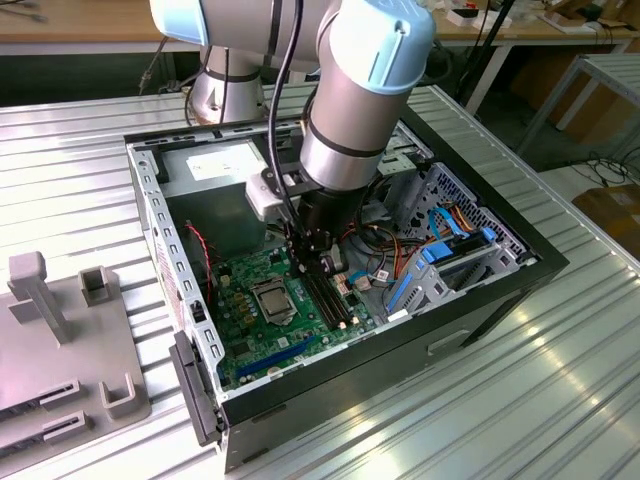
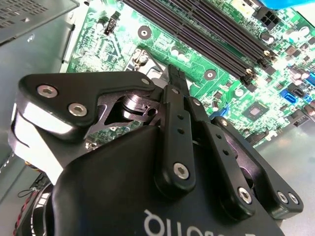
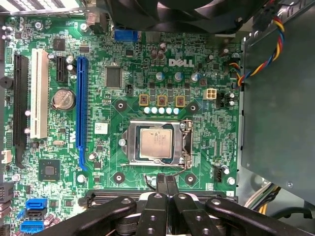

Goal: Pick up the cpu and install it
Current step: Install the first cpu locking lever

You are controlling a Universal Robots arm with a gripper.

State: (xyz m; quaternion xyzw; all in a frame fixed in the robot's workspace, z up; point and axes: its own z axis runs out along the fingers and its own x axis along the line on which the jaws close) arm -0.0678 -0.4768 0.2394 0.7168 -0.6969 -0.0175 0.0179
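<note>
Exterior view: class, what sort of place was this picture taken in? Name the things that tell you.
Most likely a robotics lab or workshop. A robot arm reaches into an open computer case on a ribbed metal table, grey holding fixtures stand beside the case, and workbenches stand behind.

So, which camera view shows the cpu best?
The first wrist view: the cpu lies face-on and unobstructed inside its socket frame on the motherboard. The exterior view shows it small and oblique, beside the arm. In the second wrist view the gripper covers that area.
</note>
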